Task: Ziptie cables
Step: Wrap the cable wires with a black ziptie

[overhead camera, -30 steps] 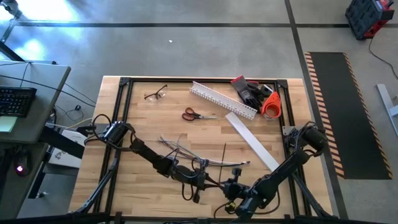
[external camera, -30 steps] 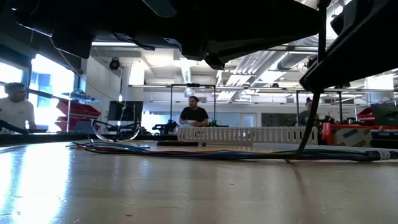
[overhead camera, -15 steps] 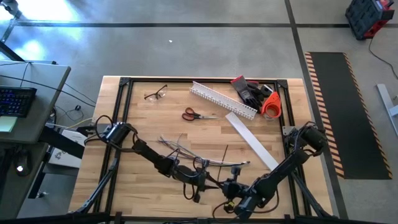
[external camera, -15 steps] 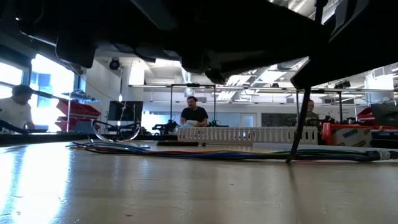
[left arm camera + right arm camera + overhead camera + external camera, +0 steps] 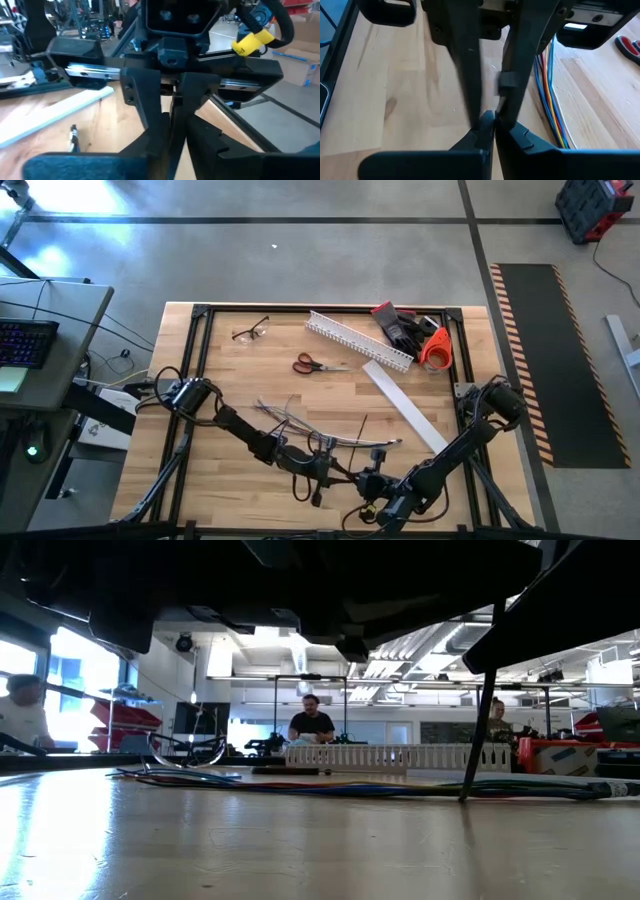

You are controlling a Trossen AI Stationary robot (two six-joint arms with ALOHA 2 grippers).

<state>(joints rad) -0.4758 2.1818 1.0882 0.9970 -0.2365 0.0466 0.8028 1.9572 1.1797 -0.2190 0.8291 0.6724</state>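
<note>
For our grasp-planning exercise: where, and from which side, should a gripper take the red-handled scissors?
Grip the red-handled scissors across the pivot, where the closed blades meet the handles, coming straight down from above. They lie flat on the table, blades pointing toward the right arm's side, with bare wood all round.

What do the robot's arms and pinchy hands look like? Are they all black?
Mostly, yes. Both arms are dark and made of chunky jointed segments. The left gripper and the right gripper each have two long, dark, wedge-shaped fingers on a silvery metal rail. A loose black cable loops beside the left arm, and a yellow tag hangs on a cable at the right arm's wrist.
</note>
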